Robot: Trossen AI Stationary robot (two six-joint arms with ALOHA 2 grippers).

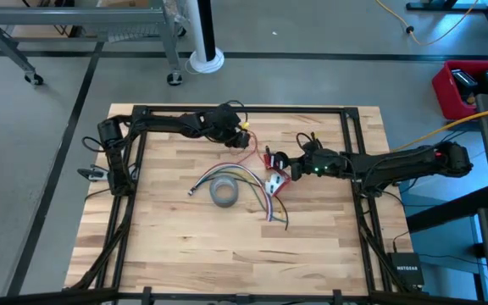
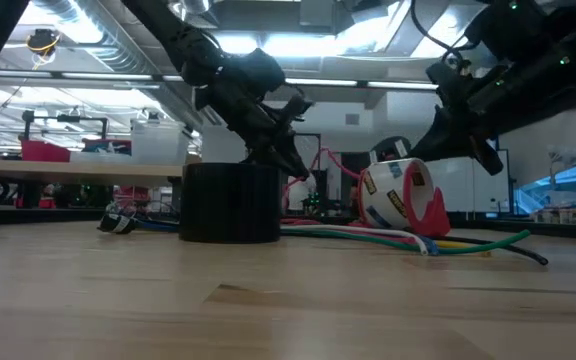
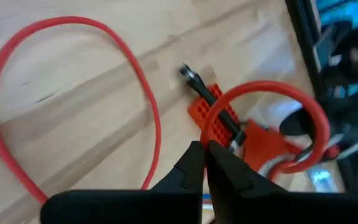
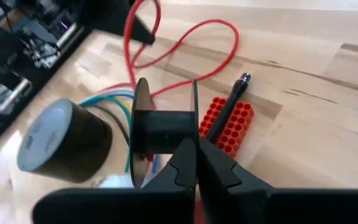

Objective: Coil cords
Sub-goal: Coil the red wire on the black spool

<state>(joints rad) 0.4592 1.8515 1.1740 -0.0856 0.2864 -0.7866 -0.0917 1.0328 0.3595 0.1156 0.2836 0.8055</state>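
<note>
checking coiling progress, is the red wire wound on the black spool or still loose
Loose: the red wire hangs in open loops from the left gripper, and the black spool looks bare.

With the tape roll (image 1: 224, 193) as landmark, the wire bundle (image 1: 257, 191) fans out on its right, and the spool (image 1: 275, 181) is held above the table (image 1: 176, 246) by the right gripper.

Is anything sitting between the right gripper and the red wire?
Yes. In the right wrist view a black spool is held in the shut right gripper, with the red wire looping above the table beyond it. An orange block with a black rod across it lies beside the spool.
</note>
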